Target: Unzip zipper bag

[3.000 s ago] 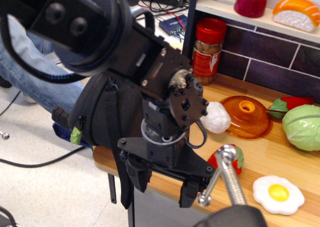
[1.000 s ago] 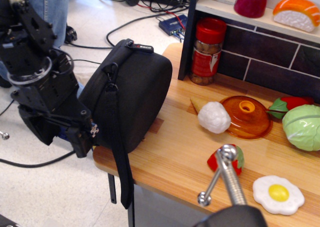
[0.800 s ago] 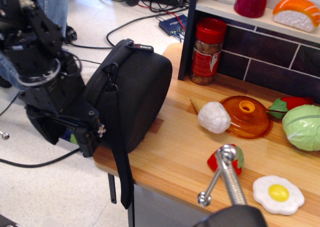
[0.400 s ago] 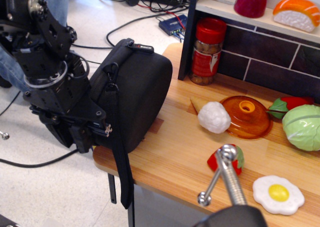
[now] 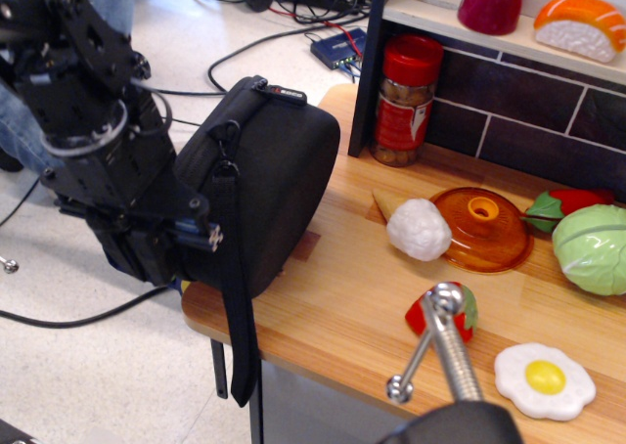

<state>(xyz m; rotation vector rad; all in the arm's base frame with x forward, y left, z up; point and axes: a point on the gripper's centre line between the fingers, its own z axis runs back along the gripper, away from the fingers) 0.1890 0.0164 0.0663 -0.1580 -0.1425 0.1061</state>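
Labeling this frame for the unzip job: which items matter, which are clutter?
In play: zipper bag at the table's left edge; tool pressed against its left side.

Clutter: jar, orange lid, cabbage, fried egg, sushi.

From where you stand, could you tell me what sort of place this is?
Probably a robotics lab with a play-kitchen setup: toy foods like a fried egg on a wooden counter, and cables and electronics on the floor.

Light wooden plank tabletop (image 5: 342, 297); at its left edge, large black rounded fabric zipper bag (image 5: 269, 185); further right, red-lidded jar (image 5: 406, 97), white ice cream cone toy (image 5: 419, 230), orange plastic lid (image 5: 483, 229), green cabbage toy (image 5: 592, 249), strawberry toy (image 5: 442, 315), fried egg toy (image 5: 544, 379).
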